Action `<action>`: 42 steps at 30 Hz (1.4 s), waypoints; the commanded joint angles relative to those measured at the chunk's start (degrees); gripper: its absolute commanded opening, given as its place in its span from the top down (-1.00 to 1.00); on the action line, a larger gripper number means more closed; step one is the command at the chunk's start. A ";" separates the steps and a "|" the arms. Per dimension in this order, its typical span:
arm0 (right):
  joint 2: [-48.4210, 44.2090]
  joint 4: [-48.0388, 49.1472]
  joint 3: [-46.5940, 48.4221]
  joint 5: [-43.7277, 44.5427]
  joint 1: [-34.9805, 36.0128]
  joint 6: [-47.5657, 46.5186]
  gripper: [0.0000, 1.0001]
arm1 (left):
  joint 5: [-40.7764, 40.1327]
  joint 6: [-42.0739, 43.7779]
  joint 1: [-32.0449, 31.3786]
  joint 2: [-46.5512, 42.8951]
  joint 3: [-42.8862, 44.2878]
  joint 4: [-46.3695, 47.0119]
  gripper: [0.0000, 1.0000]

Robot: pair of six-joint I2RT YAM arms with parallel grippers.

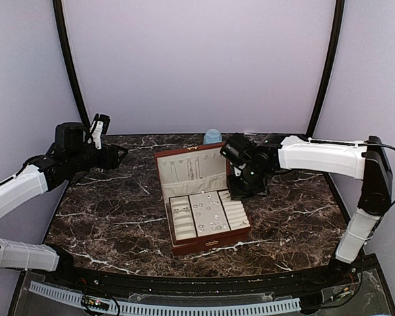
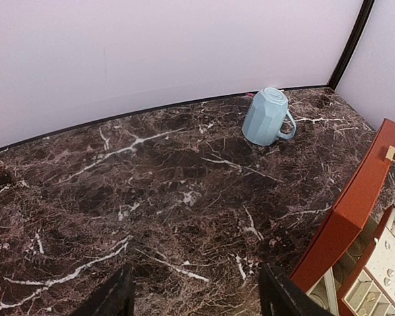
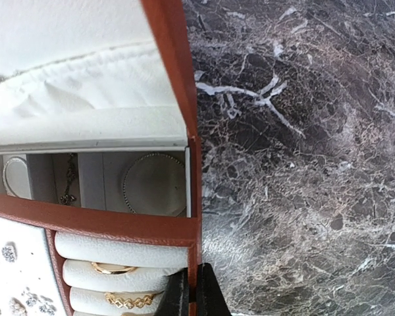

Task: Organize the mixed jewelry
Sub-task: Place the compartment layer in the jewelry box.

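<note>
The reddish-brown jewelry box point(image 1: 210, 245) stands open mid-table, its cream lid point(image 1: 187, 170) upright. The mixed jewelry lies inside. A beaded bracelet hoop point(image 3: 153, 182), a short chain point(image 3: 68, 179) and a ring point(image 3: 16, 176) sit in the back compartments. Two gold rings point(image 3: 112, 267) are pushed into the cream slotted rolls, and small studs point(image 3: 9, 252) rest on the middle pad. My right gripper point(image 3: 192, 296) is shut on the box's right wall point(image 3: 193, 197), one finger on each side. My left gripper point(image 2: 197, 299) hangs open over bare marble at the back left, holding nothing.
A light blue mug point(image 2: 266, 117) stands upside down near the back wall, behind the box. The marble table point(image 1: 118, 217) ends at black curved posts point(image 1: 69, 59) and pale walls on both sides.
</note>
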 commanded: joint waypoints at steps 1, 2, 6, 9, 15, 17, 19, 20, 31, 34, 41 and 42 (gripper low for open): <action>-2.51 2.03 -0.88 -0.90 1.25 2.57 1.00 | 1.07 -0.45 0.30 -1.62 -0.73 0.86 -0.34; -2.45 2.11 -0.82 -0.87 1.51 2.72 1.00 | 1.14 -0.44 0.30 -1.72 -0.73 0.83 -0.34; -2.32 2.09 -0.75 -0.26 1.89 3.21 1.00 | 1.17 -0.52 0.37 -1.90 -0.73 0.80 -0.34; -1.81 1.91 0.07 0.38 1.96 3.26 1.00 | 1.26 -0.55 0.30 -2.02 -0.79 0.80 -0.34; 0.22 -0.21 2.03 2.18 2.21 2.71 1.00 | 1.06 -0.46 0.30 -2.25 -0.82 0.80 -0.34; 0.98 -0.79 2.83 2.61 2.23 2.63 1.00 | 1.09 -0.50 0.31 -2.25 -0.81 0.80 -0.34; 1.75 -1.38 3.71 3.03 2.19 2.55 1.00 | 1.14 -0.44 0.31 -2.30 -0.81 0.80 -0.34; 2.07 -1.55 4.10 3.15 2.19 2.56 1.00 | 1.11 -0.46 0.31 -2.33 -0.81 0.80 -0.34; 5.64 -4.68 7.31 5.68 3.03 2.31 1.00 | 1.06 -0.48 0.32 -2.26 -0.81 0.80 -0.34; 6.34 -5.29 7.67 6.54 3.33 2.54 1.00 | 1.05 -0.45 0.30 -2.27 -0.81 0.80 -0.34; 8.00 -6.52 9.75 8.41 3.42 3.64 1.00 | 1.03 -0.45 0.30 -2.42 -0.81 0.80 -0.34; 8.19 -7.03 10.25 9.18 3.42 3.96 1.00 | 0.93 -0.48 0.30 -2.47 -0.81 0.80 -0.34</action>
